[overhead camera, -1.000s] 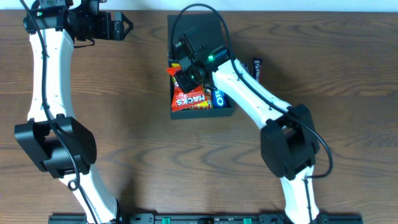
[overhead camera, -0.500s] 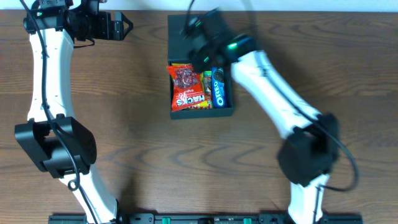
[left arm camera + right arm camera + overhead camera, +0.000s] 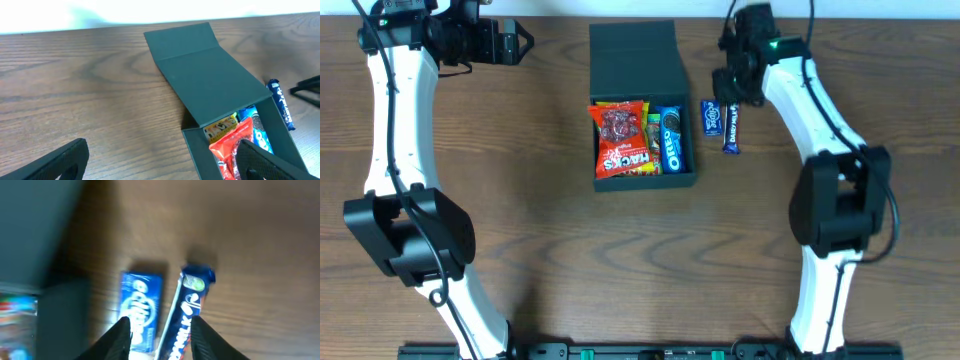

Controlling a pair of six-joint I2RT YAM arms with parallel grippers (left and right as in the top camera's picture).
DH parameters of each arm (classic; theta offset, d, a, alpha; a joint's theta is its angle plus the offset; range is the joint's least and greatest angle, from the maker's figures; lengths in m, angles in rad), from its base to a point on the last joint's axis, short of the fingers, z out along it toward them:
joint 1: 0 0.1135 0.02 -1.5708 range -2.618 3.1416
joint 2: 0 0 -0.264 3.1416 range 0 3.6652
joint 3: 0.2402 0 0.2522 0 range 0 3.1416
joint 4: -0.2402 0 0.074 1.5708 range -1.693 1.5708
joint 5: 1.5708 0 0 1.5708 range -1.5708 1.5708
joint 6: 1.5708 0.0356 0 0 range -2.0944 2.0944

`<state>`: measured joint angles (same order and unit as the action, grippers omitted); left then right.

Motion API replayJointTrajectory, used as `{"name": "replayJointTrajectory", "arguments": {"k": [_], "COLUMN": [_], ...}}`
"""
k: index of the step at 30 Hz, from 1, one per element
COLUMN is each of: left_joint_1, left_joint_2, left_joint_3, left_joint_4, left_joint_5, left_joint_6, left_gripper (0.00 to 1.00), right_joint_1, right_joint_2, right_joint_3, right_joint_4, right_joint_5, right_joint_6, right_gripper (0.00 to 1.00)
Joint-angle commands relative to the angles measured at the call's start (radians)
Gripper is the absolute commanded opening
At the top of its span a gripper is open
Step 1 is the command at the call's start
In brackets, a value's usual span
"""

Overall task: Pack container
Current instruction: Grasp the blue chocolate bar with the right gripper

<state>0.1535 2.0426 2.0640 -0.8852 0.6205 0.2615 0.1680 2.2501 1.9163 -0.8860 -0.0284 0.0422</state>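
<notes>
Container = dark teal-green rigid rectangular box [image 3: 645, 182], upper centre of overhead view, flap lid [image 3: 633, 60] folded back flat. Already inside: red crinkly snack packet [image 3: 623, 140], thin yellow packet [image 3: 652, 135], blue Oreo pack [image 3: 671, 140]. Not yet in: small blue wrapped packet [image 3: 712, 117] & long dark-blue choc bar [image 3: 731, 128], side by side on brown wood desk [image 3: 550, 230] just right of box. Right gripper [image 3: 159, 330] hovers over those two, jaws apart, nothing held. Left gripper [image 3: 523, 42] upper left, jaws wide, empty. Prob. past halfway; lid needs closing last.

Dark teal container [image 3: 633, 58], red snack packet [image 3: 622, 140], blue biscuit pack [image 3: 671, 140] (white lettering), brown wood-grain table [image 3: 540, 220].
</notes>
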Motion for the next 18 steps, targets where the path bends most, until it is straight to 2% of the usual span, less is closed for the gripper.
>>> {"name": "replayJointTrajectory", "arguments": {"k": [1,8,14,18], "left_joint_1": [0.004,0.004,0.004,0.004], "left_joint_2": [0.003,0.003,0.003,0.003], "left_joint_3": [0.019,0.019,0.019,0.019], "left_joint_4": [-0.001,-0.001,-0.001,0.0], "left_joint_5": [-0.011,-0.011,-0.011,-0.011], "left_joint_6": [0.0,0.0,0.0,0.0], "left_gripper": [0.95,0.95,0.95,0.95], "right_joint_1": [-0.028,-0.044,-0.043,-0.043], "right_joint_2": [0.02,0.066,0.112,0.113], "right_joint_3": [-0.001,-0.001,-0.001,-0.001], "right_joint_4": [0.0,-0.003,-0.002,0.021], "right_joint_5": [0.014,0.025,0.017,0.017], "right_joint_6": [0.032,0.051,0.058,0.058], "right_gripper": [0.41,0.41,0.37,0.39]}}
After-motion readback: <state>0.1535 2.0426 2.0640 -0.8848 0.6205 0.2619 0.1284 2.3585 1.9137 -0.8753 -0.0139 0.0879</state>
